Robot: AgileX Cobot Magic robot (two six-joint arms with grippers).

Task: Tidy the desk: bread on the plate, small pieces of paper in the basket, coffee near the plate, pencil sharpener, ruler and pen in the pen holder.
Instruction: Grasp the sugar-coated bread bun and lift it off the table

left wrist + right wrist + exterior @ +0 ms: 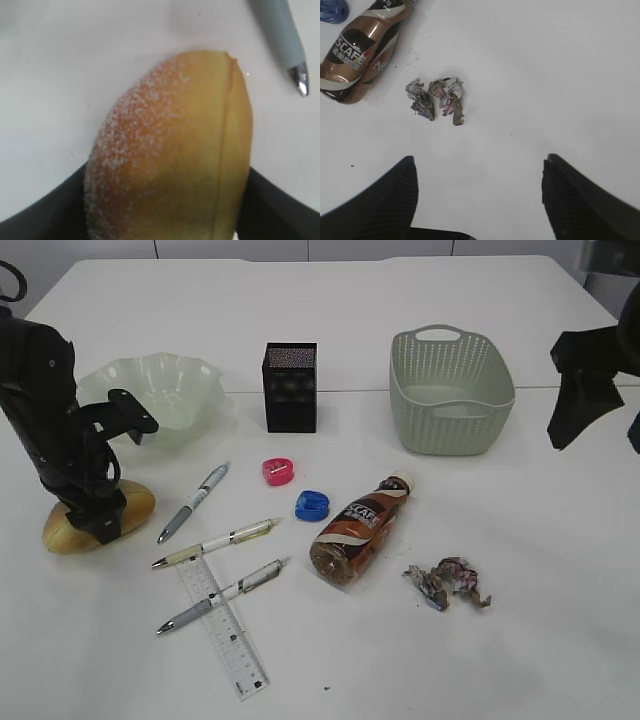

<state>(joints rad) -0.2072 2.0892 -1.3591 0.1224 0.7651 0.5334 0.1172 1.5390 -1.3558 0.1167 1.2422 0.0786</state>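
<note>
I've got my left gripper (pixel 92 520) closing around the bread (pixel 95 517), still on the table at eight o'clock of the plate (pixel 160 390). Right gripper (pixel 479 192) hangs spread above the paper (pixel 437 97); nothing sorted yet.

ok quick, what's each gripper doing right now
Left gripper: closing on the bread, which is on the table.
Right gripper: open, holding nothing.

A white table (pixel 560 620) with a seam line across its far half.
</note>
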